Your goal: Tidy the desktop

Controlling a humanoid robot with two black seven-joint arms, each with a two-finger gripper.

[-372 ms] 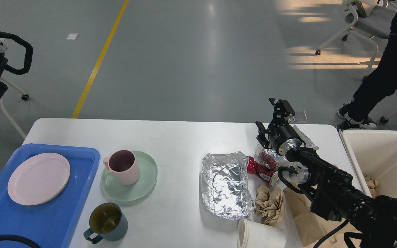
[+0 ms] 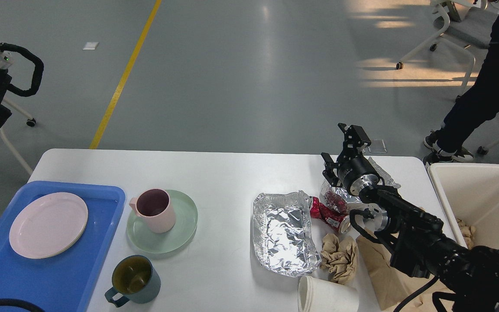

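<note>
White rectangular desktop (image 2: 228,173) below me, cluttered; my right gripper (image 2: 340,147) raised over its far right part, fingers apart and holding nothing.

Nearest me lie a white paper cup (image 2: 327,297) on its side and a dark teal mug (image 2: 133,277). Beyond them: a crumpled brown paper wad (image 2: 339,256), a crinkled foil tray (image 2: 283,232), a pink mug (image 2: 154,210) standing on a pale green plate (image 2: 163,227), and a pink plate (image 2: 48,225) in the blue plastic tray (image 2: 102,208) at left. A crushed red can (image 2: 328,215) lies just beside the foil tray. The cream plastic bin (image 2: 483,190) stands at the right edge. I cannot tell my left gripper's state.
</note>
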